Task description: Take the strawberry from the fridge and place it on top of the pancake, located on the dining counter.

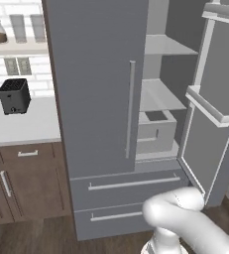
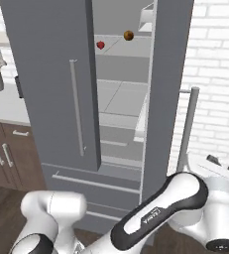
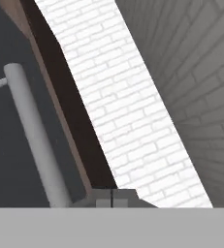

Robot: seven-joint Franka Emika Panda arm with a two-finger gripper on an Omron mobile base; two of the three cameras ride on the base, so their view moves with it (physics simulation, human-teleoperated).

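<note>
My claw (image 3: 112, 197) is fully closed, its two finger tips pressed together with nothing between them; it grips nothing. In the hand view the tips sit at the very bottom, and just beside them to the left runs a slim grey handle (image 3: 36, 140) on a dark door face, close but with no contact that I can make out. Beyond it a dark brown edge and a white brick wall (image 3: 128, 121) slant across that view.

The strawberry (image 2: 100, 45) lies on an upper shelf (image 2: 128, 45) inside the fridge (image 1: 98, 99), well apart from my claw. Near it on the same shelf, to its right, sits a round orange-brown fruit (image 2: 129, 35). The fridge's right door (image 1: 210, 114) stands swung open, the left door shut, and both lower drawers are closed. A pale open-topped bin (image 1: 155, 130) rests on the lowest shelf.

In the left base view the closed left door hides the part of the shelf where the berry lies. My own arm fills the bottom of both base views and is cut off by the frame. To the fridge's left a white bench (image 1: 19, 124) carries a black toaster (image 1: 14, 95), above brown cabinets (image 1: 24, 183). The shelf items above the toaster are too blurred to name.
</note>
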